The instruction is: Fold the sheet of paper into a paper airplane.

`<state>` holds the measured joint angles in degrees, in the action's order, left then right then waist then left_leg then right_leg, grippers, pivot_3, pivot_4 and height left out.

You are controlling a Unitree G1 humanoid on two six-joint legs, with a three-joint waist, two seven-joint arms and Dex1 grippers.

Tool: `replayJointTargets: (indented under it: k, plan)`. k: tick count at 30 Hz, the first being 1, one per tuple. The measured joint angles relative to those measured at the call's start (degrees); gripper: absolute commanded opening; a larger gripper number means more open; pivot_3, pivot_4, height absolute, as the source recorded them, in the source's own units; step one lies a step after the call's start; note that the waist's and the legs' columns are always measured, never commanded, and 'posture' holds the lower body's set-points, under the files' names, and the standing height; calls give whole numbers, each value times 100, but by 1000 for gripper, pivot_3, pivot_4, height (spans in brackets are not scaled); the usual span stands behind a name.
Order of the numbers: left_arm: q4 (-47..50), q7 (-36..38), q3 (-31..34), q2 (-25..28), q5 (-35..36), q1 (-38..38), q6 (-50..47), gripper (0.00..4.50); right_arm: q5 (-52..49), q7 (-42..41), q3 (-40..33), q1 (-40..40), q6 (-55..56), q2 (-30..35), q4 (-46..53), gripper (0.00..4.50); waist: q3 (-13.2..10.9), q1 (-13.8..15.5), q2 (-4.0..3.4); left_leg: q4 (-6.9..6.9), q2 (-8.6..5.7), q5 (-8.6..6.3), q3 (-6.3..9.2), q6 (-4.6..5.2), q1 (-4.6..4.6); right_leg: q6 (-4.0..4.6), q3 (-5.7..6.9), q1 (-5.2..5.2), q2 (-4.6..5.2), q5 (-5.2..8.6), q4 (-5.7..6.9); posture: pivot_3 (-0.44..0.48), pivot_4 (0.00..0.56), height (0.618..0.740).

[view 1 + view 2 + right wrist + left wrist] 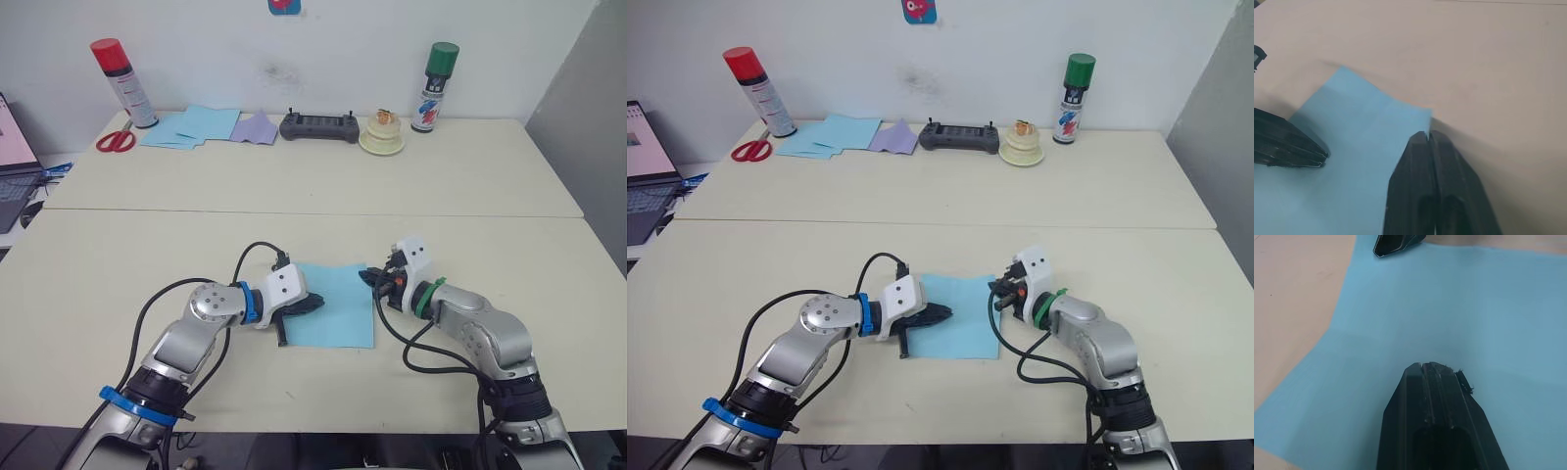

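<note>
Sheet of paper (pixel 335 305) lies flat on the near surface (pixel 294 211), between the two arms, roughly square in outline; no pointed or layered shape yet. A faint band across it in the left wrist view may be a crease, but I cannot tell for certain. Left gripper (pixel 312 305) lies low over the sheet's left part, jaws pressed together with nothing between them, tip resting on or just above the paper; contact cannot be confirmed. Right gripper (pixel 375 278) sits at the sheet's far right corner, jaws also together; in the right wrist view the tip meets the corner's edge (pixel 1422 117), and whether the paper is pinched or merely touched cannot be told. Judgement: task is at an early stage. The sheet is placed and possibly pre-creased; every nose and wing fold looks still to be made. Probable step in hand: pinning the sheet with the left while the right works the corner. At the far edge of the surface, well apart: pile of blue sheets (pixel 191 127), lavender sheet (pixel 257 128), scissors (pixel 117 139), two spray cans (pixel 124 82), a controller (pixel 319 127).
</note>
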<state>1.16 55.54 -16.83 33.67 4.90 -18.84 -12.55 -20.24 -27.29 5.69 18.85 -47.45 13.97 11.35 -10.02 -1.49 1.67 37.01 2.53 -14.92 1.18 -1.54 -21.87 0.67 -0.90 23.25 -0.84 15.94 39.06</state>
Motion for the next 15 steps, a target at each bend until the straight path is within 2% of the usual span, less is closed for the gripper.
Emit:
replayJointTargets:
  k: [15]
  plan:
    - [-42, 20, 26, 6, -57, -6, 65, 0, 1323, -931, 1343, 8, 2301, 896, -132, 16, 3, -4, 1, 1, -3, 0, -2, 0, 6, 0, 0, -3, -5, 0, 1, 0, 150, 740]
